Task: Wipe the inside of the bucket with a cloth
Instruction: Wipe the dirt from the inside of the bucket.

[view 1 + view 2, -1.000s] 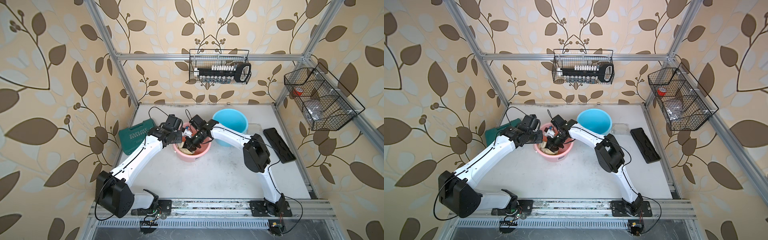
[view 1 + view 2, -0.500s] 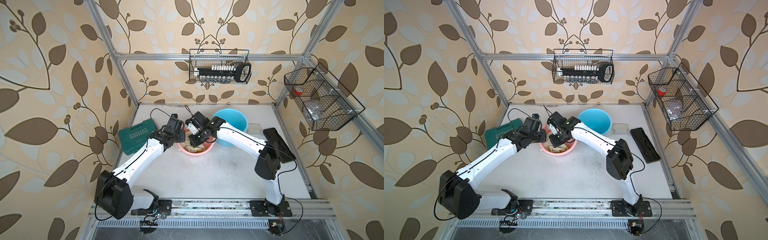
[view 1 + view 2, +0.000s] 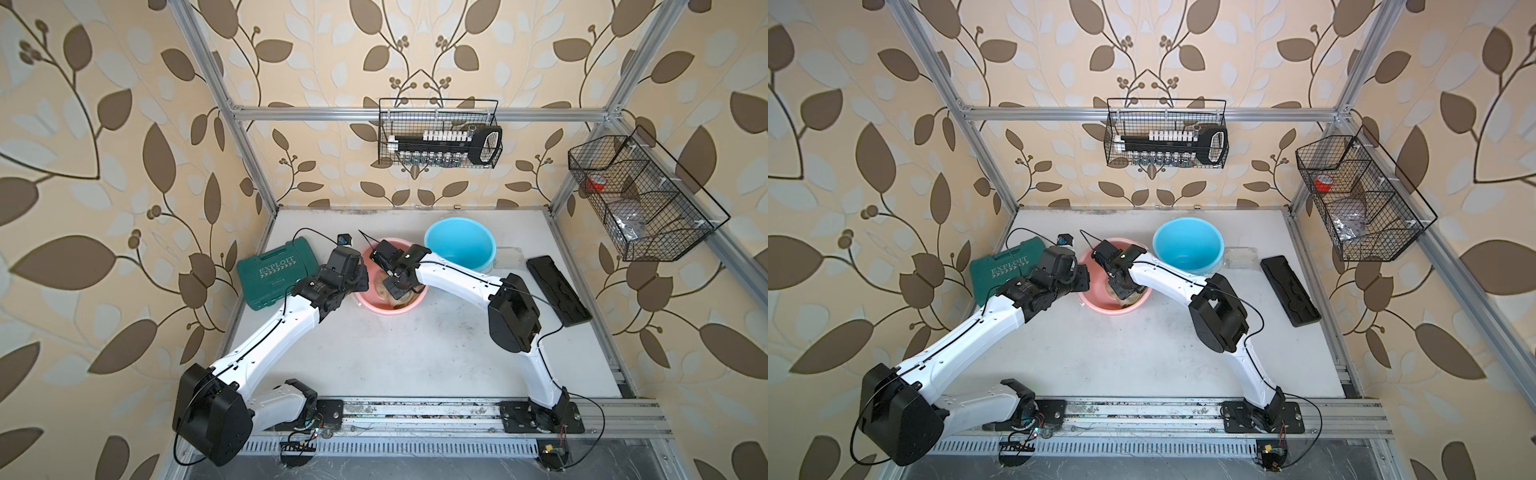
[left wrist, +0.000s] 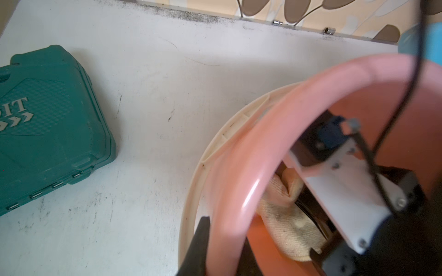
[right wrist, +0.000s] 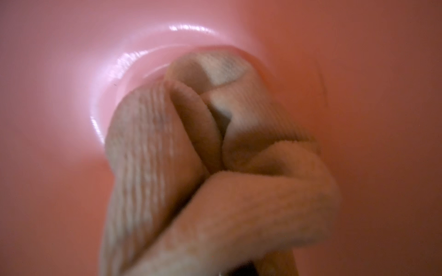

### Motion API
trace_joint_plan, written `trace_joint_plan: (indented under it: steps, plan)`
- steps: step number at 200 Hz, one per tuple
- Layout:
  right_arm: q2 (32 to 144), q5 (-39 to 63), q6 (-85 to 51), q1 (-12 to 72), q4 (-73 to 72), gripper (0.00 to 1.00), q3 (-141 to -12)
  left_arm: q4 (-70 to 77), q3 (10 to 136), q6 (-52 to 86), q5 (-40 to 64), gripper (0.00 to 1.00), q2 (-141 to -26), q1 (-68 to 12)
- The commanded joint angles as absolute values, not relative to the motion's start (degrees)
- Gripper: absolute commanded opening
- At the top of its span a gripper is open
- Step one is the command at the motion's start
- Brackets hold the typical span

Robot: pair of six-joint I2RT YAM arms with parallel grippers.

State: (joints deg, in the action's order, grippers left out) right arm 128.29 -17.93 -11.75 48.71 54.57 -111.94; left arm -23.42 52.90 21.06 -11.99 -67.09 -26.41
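Wiping the floor of the pink bucket [image 3: 384, 308]: we clamp the left jaws over its rim so that it cannot slide on the desk [image 3: 395, 361], while the right jaws, closed tight on the bunched yellow cloth [image 4: 287, 227], reach inside and press that cloth against the bottom. A blue bucket [image 3: 457, 249] stands unused just beside it.

Both top views look down over the table [image 3: 395, 353]; wrist views sit close on the bucket [image 4: 239, 191].

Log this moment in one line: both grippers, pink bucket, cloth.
step: wiping | left gripper: shut on round pink plastic bucket rim | right gripper: shut on pale yellow terry cloth, low inside bucket
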Motion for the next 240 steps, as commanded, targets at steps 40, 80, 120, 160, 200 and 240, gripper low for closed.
trace_joint_plan:
  steps: [40, 80, 120, 160, 200, 240]
  plan:
    - [139.77, -23.68, -17.19, 46.37, 63.27, 0.00, -126.49, -25.13, 51.37, 19.94, -16.65, 0.00, -66.26, -30.49]
    - [141.75, -6.56, -20.89, 44.51, 57.74, 0.00, -123.66, -25.58, 51.53, 21.37, -15.62, 0.00, -67.77, -30.64]
    - [140.50, 17.94, -24.08, 45.16, 45.30, 0.00, -118.29, -27.43, 52.81, 23.66, -15.03, 0.00, -69.65, -30.59]
    - [139.43, 40.57, -27.65, 44.90, 35.32, 0.00, -117.08, -29.46, 53.58, 24.73, -15.61, 0.00, -70.41, -30.59]
    - [130.10, 49.25, -35.88, 42.19, 19.09, 0.00, -107.27, -32.07, 55.49, 26.14, -15.15, 0.00, -72.02, -30.62]
    - [119.32, 22.04, -24.41, 42.37, 33.11, 0.00, -105.51, -34.37, 57.40, 28.51, -12.95, 0.00, -73.18, -30.61]
